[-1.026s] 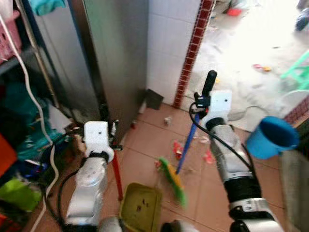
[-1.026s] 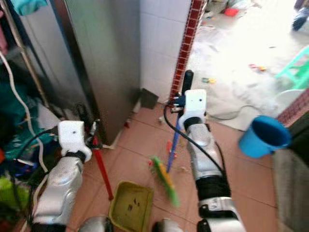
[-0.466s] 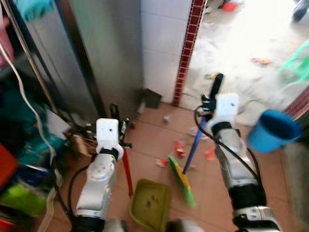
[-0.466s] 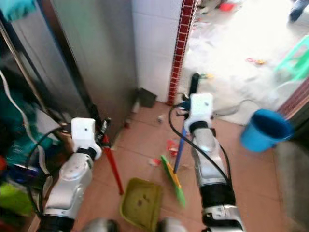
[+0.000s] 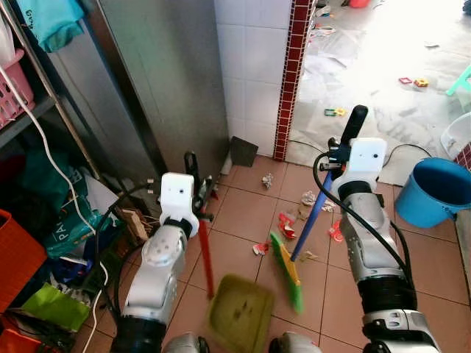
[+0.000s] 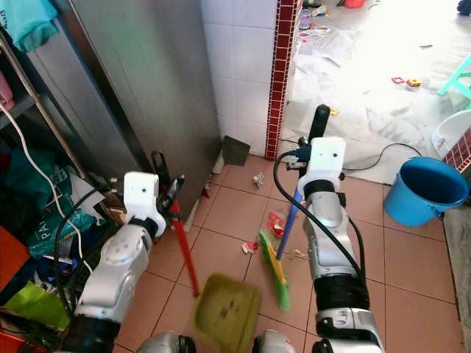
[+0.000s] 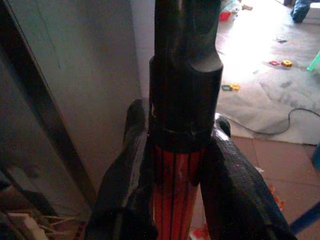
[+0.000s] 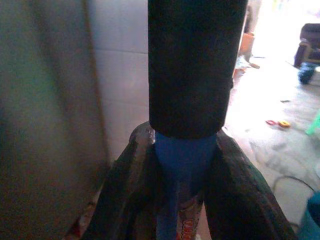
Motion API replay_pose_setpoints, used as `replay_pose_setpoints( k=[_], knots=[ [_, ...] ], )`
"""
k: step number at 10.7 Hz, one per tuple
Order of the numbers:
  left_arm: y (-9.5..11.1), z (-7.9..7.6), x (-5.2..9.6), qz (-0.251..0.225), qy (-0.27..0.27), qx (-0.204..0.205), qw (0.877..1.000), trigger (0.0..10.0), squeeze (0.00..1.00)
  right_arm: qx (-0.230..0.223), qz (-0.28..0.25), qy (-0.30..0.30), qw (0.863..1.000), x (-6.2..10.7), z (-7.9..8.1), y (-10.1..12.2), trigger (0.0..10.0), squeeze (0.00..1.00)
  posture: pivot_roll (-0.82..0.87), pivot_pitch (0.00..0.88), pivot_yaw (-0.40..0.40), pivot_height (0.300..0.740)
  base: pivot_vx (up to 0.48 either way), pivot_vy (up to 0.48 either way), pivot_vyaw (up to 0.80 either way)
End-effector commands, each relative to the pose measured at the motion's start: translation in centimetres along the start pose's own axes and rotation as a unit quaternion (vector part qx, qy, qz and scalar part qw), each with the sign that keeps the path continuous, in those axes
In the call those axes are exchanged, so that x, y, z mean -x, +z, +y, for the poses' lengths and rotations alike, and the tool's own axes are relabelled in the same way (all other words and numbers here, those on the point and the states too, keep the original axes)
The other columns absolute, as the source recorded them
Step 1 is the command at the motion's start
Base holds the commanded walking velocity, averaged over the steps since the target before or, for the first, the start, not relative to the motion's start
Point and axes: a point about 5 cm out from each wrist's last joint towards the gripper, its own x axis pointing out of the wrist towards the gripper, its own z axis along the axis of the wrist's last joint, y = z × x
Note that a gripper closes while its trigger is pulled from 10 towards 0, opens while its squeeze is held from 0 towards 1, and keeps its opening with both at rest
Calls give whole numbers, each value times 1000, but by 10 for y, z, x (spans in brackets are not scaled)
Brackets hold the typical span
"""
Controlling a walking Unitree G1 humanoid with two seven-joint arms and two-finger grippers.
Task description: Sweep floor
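Our right gripper (image 8: 177,200) clamps blue broom handle (image 5: 310,224); green broom head (image 5: 287,271) below on floor. Our left gripper (image 7: 172,200) clamps red dustpan handle (image 5: 204,254); olive dustpan (image 5: 239,323) below. Litter (image 5: 287,224) beside broom head.

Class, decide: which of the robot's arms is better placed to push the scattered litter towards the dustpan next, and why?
Right. The right hand grips the blue-handled green broom, whose bristles sit right beside the red and white paper scraps on the terracotta tiles. The left hand holds the red-handled olive dustpan, ready to receive.
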Motion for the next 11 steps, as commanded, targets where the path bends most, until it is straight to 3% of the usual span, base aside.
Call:
replay_pose_setpoints(
  k=[1, 4, 7, 11],
  knots=[
    [9, 4, -4, -23, 12, 0, 1000, 10000, 0, 11, -31, 22, 999, -3, 5, 15, 10000, 0, -154, 0, 35, 740, 0, 0, 0],
    [9, -7, -3, -23, 17, 16, 999, 10000, 0, 14, -33, 31, 999, -7, 10, 18, 10000, 0, -132, 0, -2, 740, 0, 0, 0],
    [2, -4, -4, -13, 43, 21, 999, 10000, 0, 21, -28, 66, 997, -7, 17, 18, 10000, 0, -134, 0, -58, 740, 0, 0, 0],
    [4, -9, -6, -14, 26, 23, 999, 10000, 0, 21, -32, 59, 998, -4, 20, 16, 10000, 0, -137, 0, -7, 740, 0, 0, 0]
  ],
)
